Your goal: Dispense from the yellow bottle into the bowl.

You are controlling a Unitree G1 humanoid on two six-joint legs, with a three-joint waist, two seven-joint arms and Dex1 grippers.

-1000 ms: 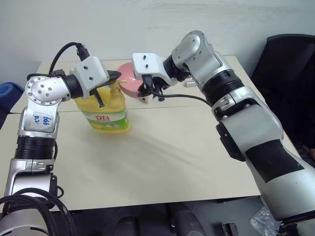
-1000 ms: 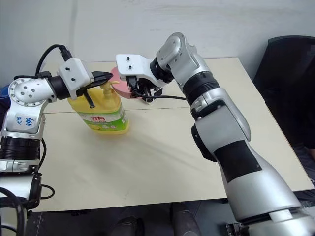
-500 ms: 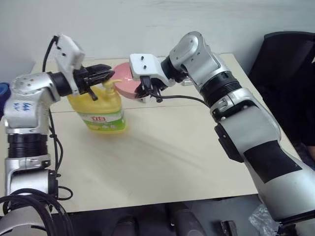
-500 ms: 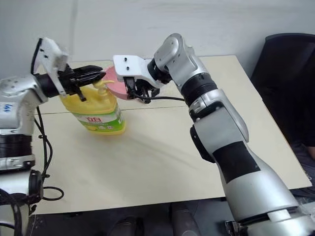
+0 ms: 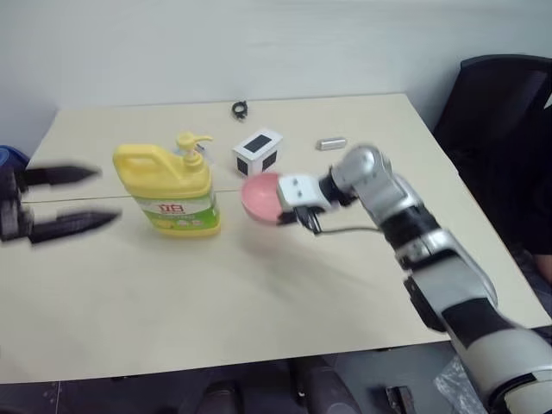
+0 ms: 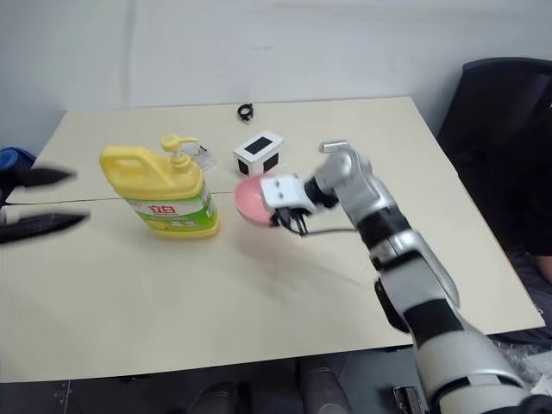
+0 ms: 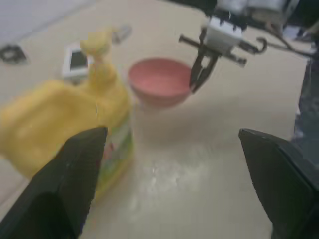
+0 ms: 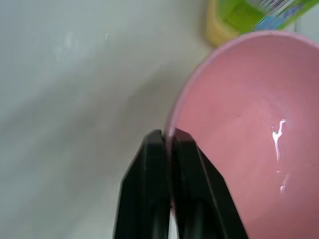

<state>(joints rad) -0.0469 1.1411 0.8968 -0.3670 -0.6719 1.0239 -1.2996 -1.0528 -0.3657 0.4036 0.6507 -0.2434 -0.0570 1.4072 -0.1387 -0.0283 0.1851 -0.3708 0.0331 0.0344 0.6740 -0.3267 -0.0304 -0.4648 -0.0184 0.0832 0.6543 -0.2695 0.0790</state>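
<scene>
The yellow bottle [image 5: 168, 190] stands upright on the table at the left, its pump top free. To its right is the pink bowl [image 5: 259, 197], tilted and low over the table. My right gripper [image 8: 168, 135] is shut on the bowl's near rim, and a white streak of liquid [image 8: 276, 134] lies inside the bowl. My left gripper [image 5: 108, 195] is open, well to the left of the bottle and apart from it. The left wrist view looks between its fingers [image 7: 75, 174] at the bottle [image 7: 75, 119], the bowl [image 7: 159, 79] and the right gripper [image 7: 199, 79].
Behind the bowl stands a small white box with a black top [image 5: 259, 151]. Further back lie a small silver piece [image 5: 331, 144] and a black ring [image 5: 240, 109]. A black chair [image 5: 500, 112] stands past the table's right edge, and a blue object [image 5: 7, 157] sits at the left edge.
My left gripper let go of the pump, opened and pulled back to the left. My right gripper carried the bowl down from beside the pump to low over the table, right of the bottle.
</scene>
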